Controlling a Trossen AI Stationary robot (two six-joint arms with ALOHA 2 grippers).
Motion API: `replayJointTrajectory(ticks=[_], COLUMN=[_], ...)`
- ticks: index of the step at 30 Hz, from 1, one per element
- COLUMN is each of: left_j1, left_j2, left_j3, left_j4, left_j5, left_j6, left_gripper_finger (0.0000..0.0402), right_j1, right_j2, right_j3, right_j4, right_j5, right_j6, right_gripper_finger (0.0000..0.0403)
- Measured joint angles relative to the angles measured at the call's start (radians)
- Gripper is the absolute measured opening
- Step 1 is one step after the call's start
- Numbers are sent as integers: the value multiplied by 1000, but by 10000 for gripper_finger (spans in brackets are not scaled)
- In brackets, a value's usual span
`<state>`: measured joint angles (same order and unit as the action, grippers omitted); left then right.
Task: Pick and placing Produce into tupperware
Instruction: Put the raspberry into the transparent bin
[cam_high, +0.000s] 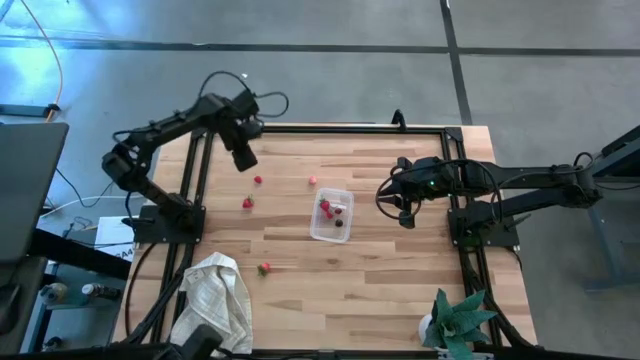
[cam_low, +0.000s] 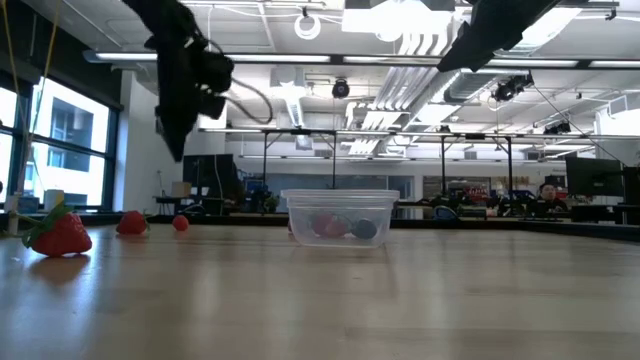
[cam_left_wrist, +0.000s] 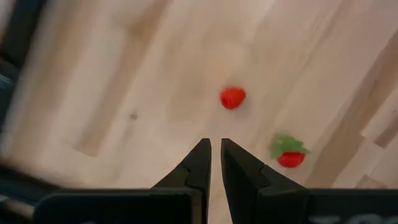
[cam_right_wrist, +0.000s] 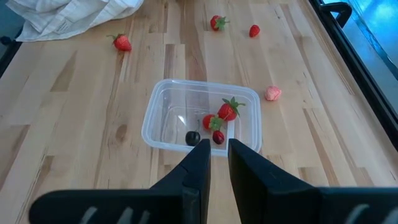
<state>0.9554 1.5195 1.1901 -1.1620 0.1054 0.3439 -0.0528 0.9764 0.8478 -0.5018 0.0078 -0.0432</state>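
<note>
The left gripper hung above the table in the upper left of the high view, its fingers drawn close together with only a thin slit between them and nothing held. Just past its tip sat a small round red piece, and a little lower in that view a strawberry with a green top. In the left wrist view both showed on bare wood, the round one ahead of the fingers, the leafy one off to the side.

Over at the right of centre in the high view, the right gripper hovered beside the tupperware, fingers nearly closed, empty. The tupperware sat at the middle of the table, and the right wrist view showed a strawberry, smaller red pieces and a dark berry inside it.

Outside the container, a pale pink piece lay just above it in the high view, and another strawberry lay lower left, near the white cloth. A teal plant stood at the lower right corner.
</note>
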Motion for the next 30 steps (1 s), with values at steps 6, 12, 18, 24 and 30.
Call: replayJointTrajectory(ticks=[6,12,18,24,30], left_j1=[-33,-39,-43,-122,-201], left_j2=[-1,-1,-1,0,6], left_j3=[-203,-270,-270,-270,-270], left_j4=[187,276,280,288,344], left_j5=[158,70,25,25,-91], left_j6=[89,131,258,506,607], left_gripper_finger=[31,83,163,187,188], right_j1=[0,0,0,0,0], right_j2=[0,0,0,0,0], right_j3=[0,0,0,0,0], right_j4=[-1,-3,-3,-3,-3], right_j5=[0,0,0,0,0], right_j6=[1,1,0,1,1], right_gripper_finger=[47,47,47,47,47])
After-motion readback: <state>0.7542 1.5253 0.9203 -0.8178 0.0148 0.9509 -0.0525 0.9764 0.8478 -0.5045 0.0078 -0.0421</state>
